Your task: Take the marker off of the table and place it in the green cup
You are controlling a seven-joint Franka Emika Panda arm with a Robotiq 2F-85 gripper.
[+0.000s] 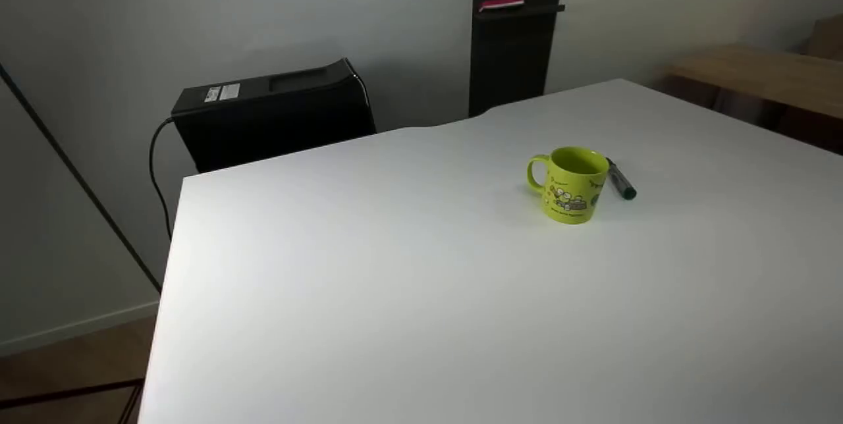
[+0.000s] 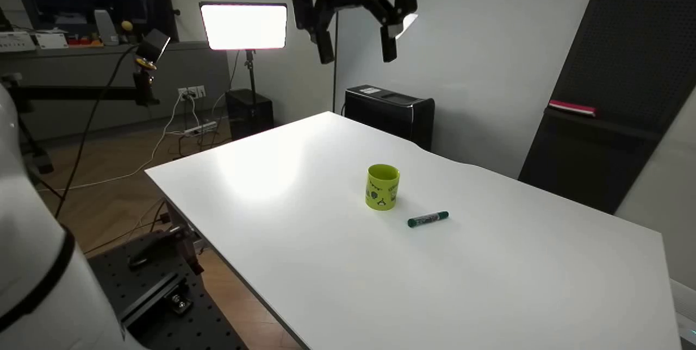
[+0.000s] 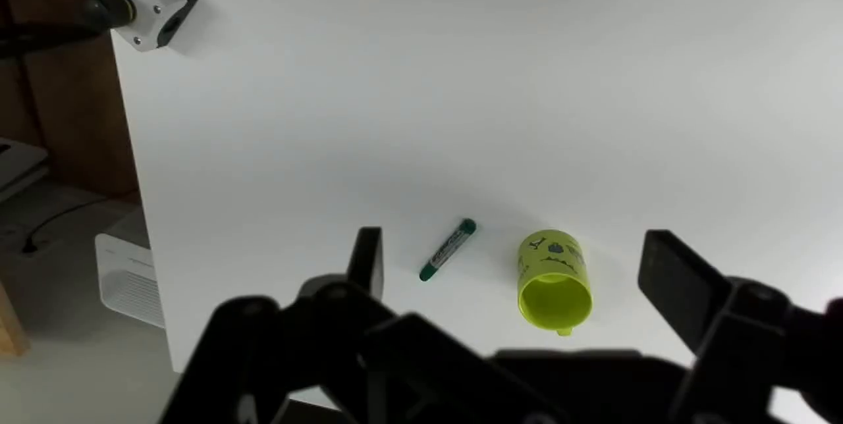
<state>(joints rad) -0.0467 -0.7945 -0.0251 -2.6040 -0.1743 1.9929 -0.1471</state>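
A pale wall and a black machine back a white bench, which spreads out beneath the tool. In an exterior view the tool hangs high over the bench, its two fingers spread wide apart with nothing held. Below the tool and well apart from it, a marker with green ends lies flat on the bench; a yellow-green cup stands upright near the marker, not touching it. The wrist view, looking down past the fingers, shows the marker toward one finger's side and the cup toward the other's.

The step in hand appears to be the approach, the pick not yet made. The next move likely calls for the tool to shift over the marker, turn until its fingers can straddle the slim barrel, and descend without brushing the cup. A lift and a release over the cup's rim would follow. Counted under the tool: one marker and one cup; on the tool, two fingers. Beyond it, one red item sits on a dark ledge.
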